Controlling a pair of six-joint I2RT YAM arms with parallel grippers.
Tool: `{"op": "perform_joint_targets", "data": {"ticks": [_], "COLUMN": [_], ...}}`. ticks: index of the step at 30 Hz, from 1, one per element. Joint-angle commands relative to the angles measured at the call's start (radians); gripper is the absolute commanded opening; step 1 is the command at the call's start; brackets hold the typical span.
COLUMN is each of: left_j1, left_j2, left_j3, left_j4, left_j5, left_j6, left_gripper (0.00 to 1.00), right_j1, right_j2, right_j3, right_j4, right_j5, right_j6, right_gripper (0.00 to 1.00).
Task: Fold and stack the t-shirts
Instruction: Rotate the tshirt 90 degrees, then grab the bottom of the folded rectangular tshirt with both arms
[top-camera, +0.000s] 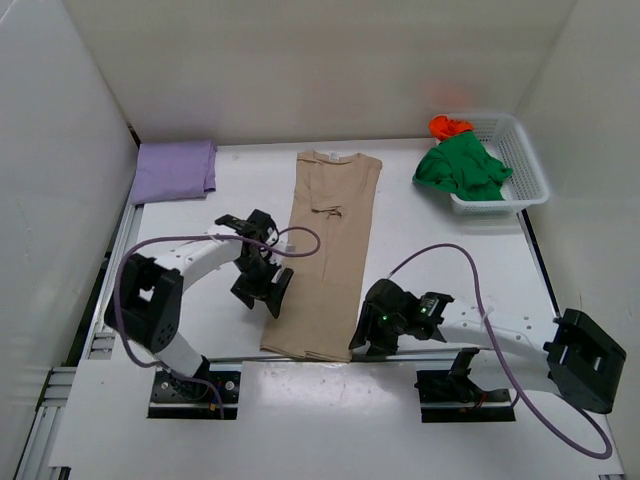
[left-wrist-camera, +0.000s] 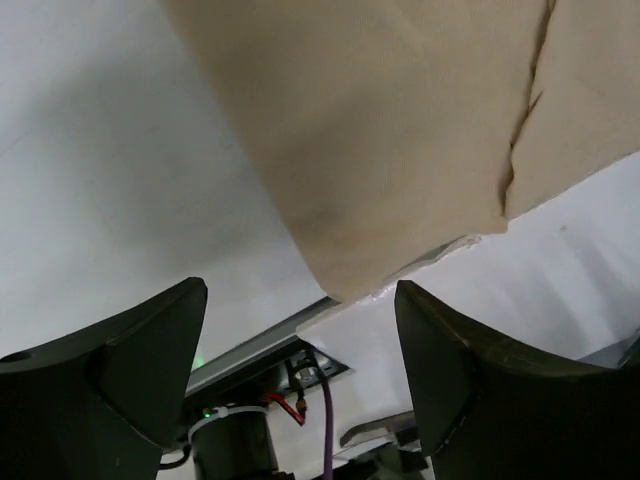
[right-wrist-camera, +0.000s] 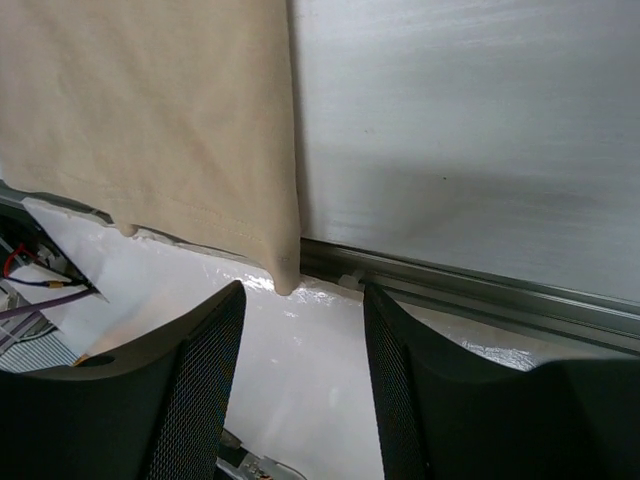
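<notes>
- My right hand is closest, low over the near edge of the tabletop, just beside the near right corner of the beige t-shirt.
- On my right wrist camera the two fingers of the right hand stand apart with nothing between them. The hem corner of the beige t-shirt lies just beyond the tips, over the tabletop's near edge.
- My left hand is a little farther in, at the left edge of the beige t-shirt, pointing down and toward the near side.
- On my left wrist camera the fingers of the left hand are spread wide and empty. The beige t-shirt lies flat beyond them, its corner reaching toward the gap.
- The beige t-shirt is folded lengthwise into a long narrow strip down the middle of the tabletop, hem near me, collar at the far end.
- At the far left corner a lilac t-shirt lies folded in a flat rectangle.
- At the far right a white mesh basket holds a crumpled green t-shirt spilling over its left rim, with an orange-red t-shirt bunched behind it.
</notes>
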Motion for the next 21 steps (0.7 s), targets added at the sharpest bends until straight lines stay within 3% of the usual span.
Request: {"op": "perform_joint_targets", "data": {"ticks": [1, 3, 5, 7, 10, 11, 14, 18, 21], "left_j1": [0.007, 0.039, 0.055, 0.064, 0.076, 0.076, 0.055, 0.055, 0.055], "left_j2": [0.076, 0.217, 0.229, 0.209, 0.139, 0.113, 0.062, 0.1, 0.157], "left_j3": [0.044, 0.185, 0.187, 0.121, -0.095, -0.189, -0.262, -0.221, -0.166], "left_j4": [0.042, -0.063, -0.045, -0.026, 0.047, 0.07, 0.113, 0.155, 0.164], "left_j5": [-0.035, 0.129, 0.167, 0.251, 0.401, 0.39, 0.325, 0.264, 0.23], "left_j6": [0.004, 0.004, 0.004, 0.004, 0.004, 0.004, 0.004, 0.004, 0.004], "left_gripper": [0.87, 0.84, 0.84, 0.84, 0.87, 0.87, 0.87, 0.87, 0.78], "right_j1": [0.015, 0.015, 0.015, 0.026, 0.035, 0.046, 0.067, 0.067, 0.067], "right_j2": [0.04, 0.063, 0.063, 0.072, 0.072, 0.072, 0.082, 0.092, 0.102], "right_j3": [0.013, 0.013, 0.013, 0.013, 0.022, 0.022, 0.011, -0.01, -0.032], "right_j4": [0.041, 0.053, 0.053, 0.062, 0.062, 0.062, 0.088, 0.11, 0.151], "right_j5": [-0.017, -0.003, 0.012, 0.023, 0.046, 0.046, 0.06, 0.06, 0.035], "right_j6": [0.039, 0.039, 0.049, 0.049, 0.075, 0.084, 0.095, 0.104, 0.095], "right_gripper": [0.56, 0.54, 0.54, 0.54, 0.54, 0.54, 0.53, 0.53, 0.54]}}
